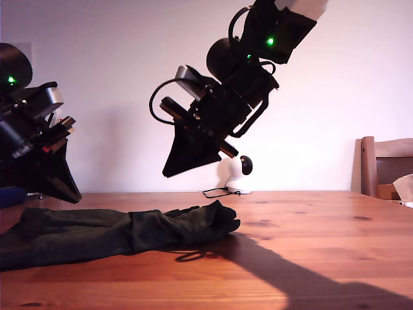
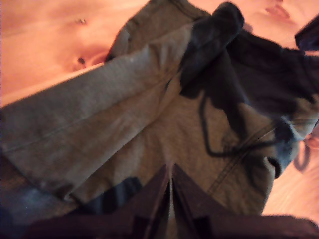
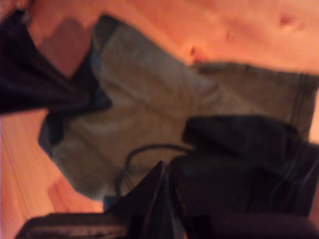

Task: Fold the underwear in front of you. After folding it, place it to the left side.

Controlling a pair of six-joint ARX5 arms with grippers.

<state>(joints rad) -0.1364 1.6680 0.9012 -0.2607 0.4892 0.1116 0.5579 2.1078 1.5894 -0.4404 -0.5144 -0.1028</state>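
The underwear (image 1: 116, 232) lies crumpled and stretched out on the wooden table (image 1: 310, 226) at the exterior view's left, its bunched end toward the middle. My first gripper (image 1: 73, 195) hangs just above the cloth's end at the exterior view's left. Its fingers are shut and empty over the olive fabric (image 2: 124, 114), as the first wrist view (image 2: 169, 174) shows. My second gripper (image 1: 168, 173) is raised well above the middle of the garment, tilted down, shut and empty (image 3: 164, 169). The second wrist view shows the underwear (image 3: 149, 99) below and my first gripper (image 3: 35, 79) beyond it.
A white round camera (image 1: 235, 171) with a black cable (image 1: 216, 192) stands at the table's back edge. A wooden chair (image 1: 381, 165) is at the exterior view's right. A blue object (image 1: 10, 196) sits at the exterior view's far left. The second arm's shadow (image 1: 290, 271) crosses the tabletop.
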